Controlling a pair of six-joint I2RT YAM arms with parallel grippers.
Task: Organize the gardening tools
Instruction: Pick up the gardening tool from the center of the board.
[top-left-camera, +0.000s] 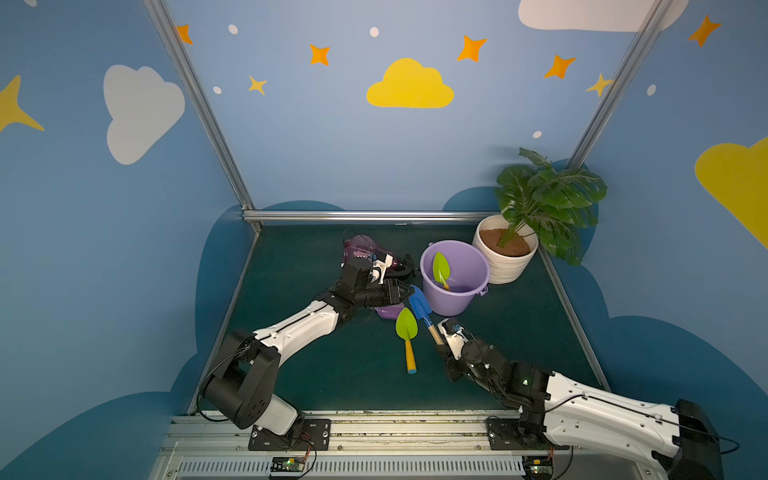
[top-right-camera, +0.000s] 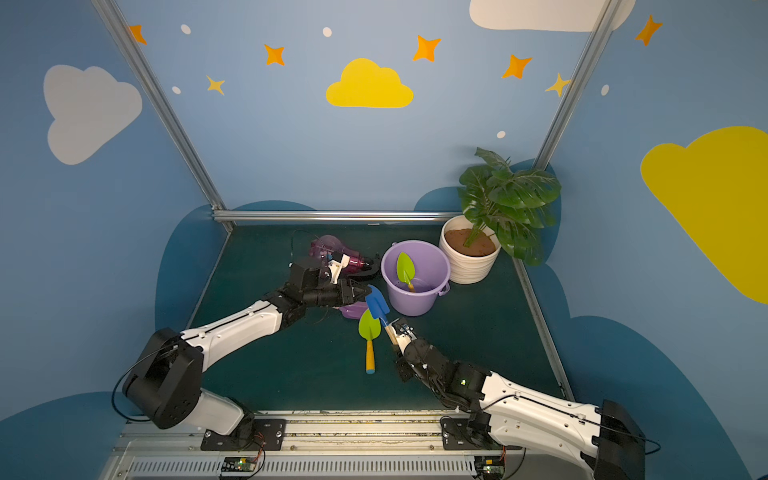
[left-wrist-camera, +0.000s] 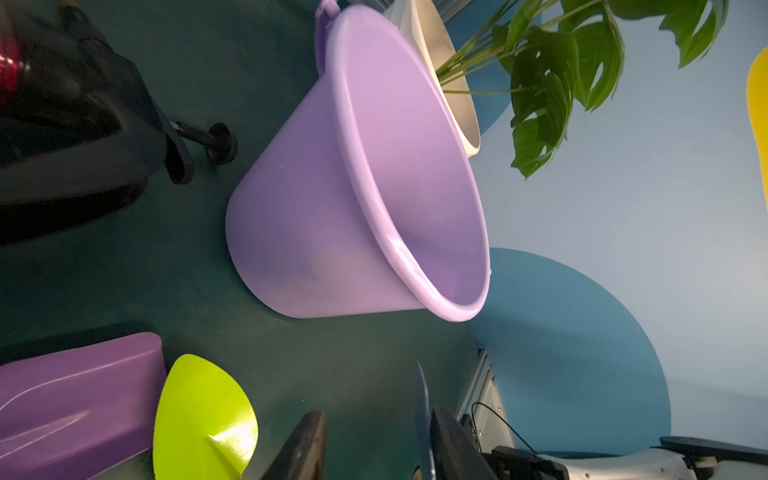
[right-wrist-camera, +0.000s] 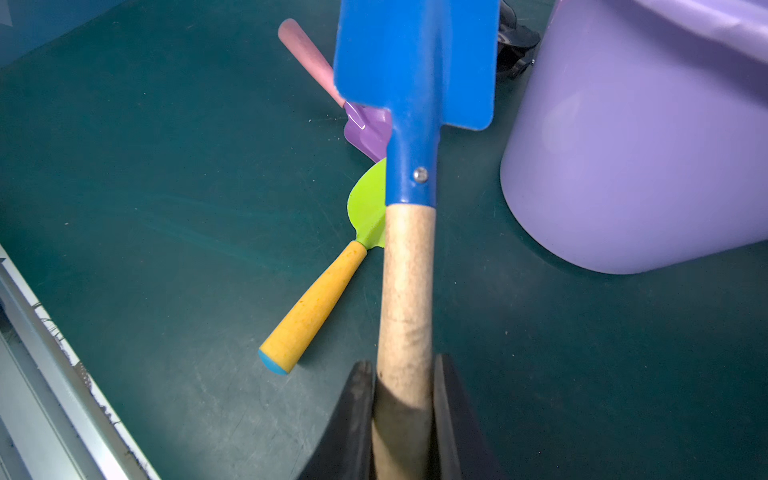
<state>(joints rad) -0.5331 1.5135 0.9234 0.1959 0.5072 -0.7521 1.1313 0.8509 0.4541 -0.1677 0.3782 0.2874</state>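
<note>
My right gripper (right-wrist-camera: 405, 365) is shut on the wooden handle of the blue shovel (right-wrist-camera: 415, 62) and holds it tilted above the mat beside the lilac bucket (top-left-camera: 455, 243). My left gripper (left-wrist-camera: 378, 415) is open around the blue blade's thin edge (left-wrist-camera: 424, 415), which lies against one finger with a gap to the other. One lime-green shovel (top-left-camera: 407, 326) lies on the mat, and another (top-left-camera: 440, 268) stands inside the bucket. The purple shovel (top-left-camera: 388, 311) lies partly hidden under the left arm. The pink spray bottle (top-left-camera: 361, 249) lies on its side behind the left wrist.
A white ribbed pot (top-left-camera: 507, 266) with a leafy plant stands at the back right, touching the bucket. Aluminium rails edge the green mat on all sides. Both arms meet near the mat's middle, just in front of the bucket.
</note>
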